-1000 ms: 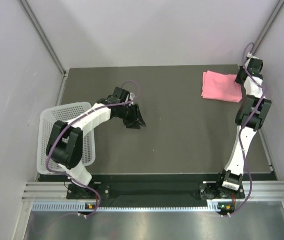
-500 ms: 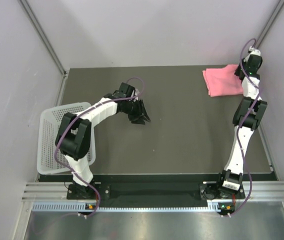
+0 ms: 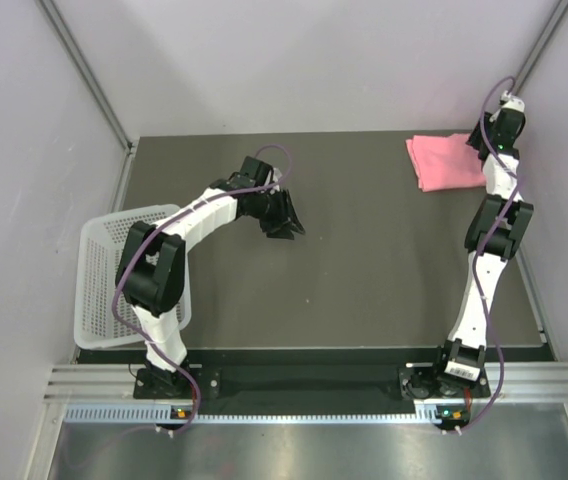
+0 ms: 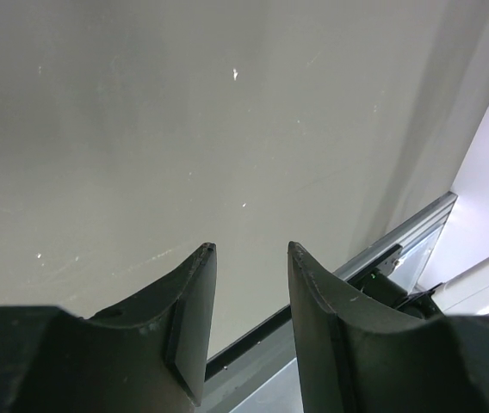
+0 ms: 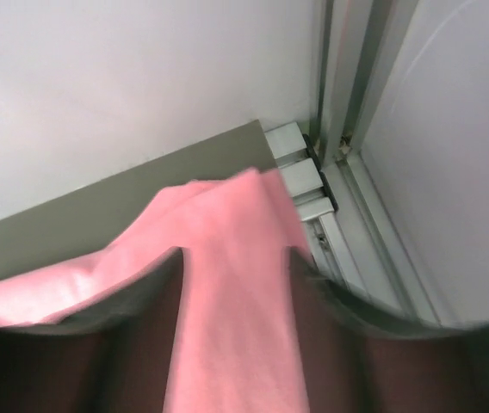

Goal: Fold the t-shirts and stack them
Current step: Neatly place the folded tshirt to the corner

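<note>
Stretching to the far right corner of the table [image 3: 364, 270], the right gripper [image 5: 236, 255] stands parted, the salmon-pink t-shirt [image 3: 444, 165] running between its fingers; the left gripper [image 4: 246, 258], likewise parted, hovers mid-table.

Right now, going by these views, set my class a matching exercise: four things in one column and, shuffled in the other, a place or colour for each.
1. t-shirt
2. basket
3. left gripper
4. right gripper

A. white, at the left edge of the table
B. over bare table, nothing between its fingers
C. pink, far right corner
D. fingers either side of pink cloth

Pairs: 1-C, 2-A, 3-B, 4-D
</note>
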Robot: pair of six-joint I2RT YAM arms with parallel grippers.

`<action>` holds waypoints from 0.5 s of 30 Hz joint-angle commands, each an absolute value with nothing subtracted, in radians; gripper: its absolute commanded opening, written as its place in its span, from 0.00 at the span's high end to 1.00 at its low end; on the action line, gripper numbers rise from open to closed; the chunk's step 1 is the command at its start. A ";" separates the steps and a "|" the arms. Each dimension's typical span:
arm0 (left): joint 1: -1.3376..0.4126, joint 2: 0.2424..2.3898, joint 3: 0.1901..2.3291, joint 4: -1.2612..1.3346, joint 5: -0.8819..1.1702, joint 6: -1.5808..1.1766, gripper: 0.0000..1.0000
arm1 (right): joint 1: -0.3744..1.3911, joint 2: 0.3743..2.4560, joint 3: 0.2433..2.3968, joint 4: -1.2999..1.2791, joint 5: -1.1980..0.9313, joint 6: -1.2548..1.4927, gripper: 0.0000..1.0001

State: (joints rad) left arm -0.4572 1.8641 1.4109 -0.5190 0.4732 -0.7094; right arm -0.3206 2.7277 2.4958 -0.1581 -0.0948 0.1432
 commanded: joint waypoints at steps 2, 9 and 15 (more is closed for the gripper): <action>-0.460 1.836 1.456 -0.555 0.456 -0.690 0.57 | -0.318 2.660 2.528 -0.115 -0.043 0.141 0.40; -0.462 1.679 1.396 -0.595 0.423 -0.654 0.56 | -0.313 2.456 2.455 -0.237 -0.031 0.133 0.36; -0.468 1.484 1.298 -0.627 0.414 -0.608 0.55 | -0.232 2.121 2.170 -0.347 -0.017 0.141 0.30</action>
State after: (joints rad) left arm -0.4603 1.6066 1.3361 -0.6041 0.4240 -0.6510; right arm -0.2966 2.3642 2.2559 -0.3088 -0.0292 0.1402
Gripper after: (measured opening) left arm 0.446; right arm 0.689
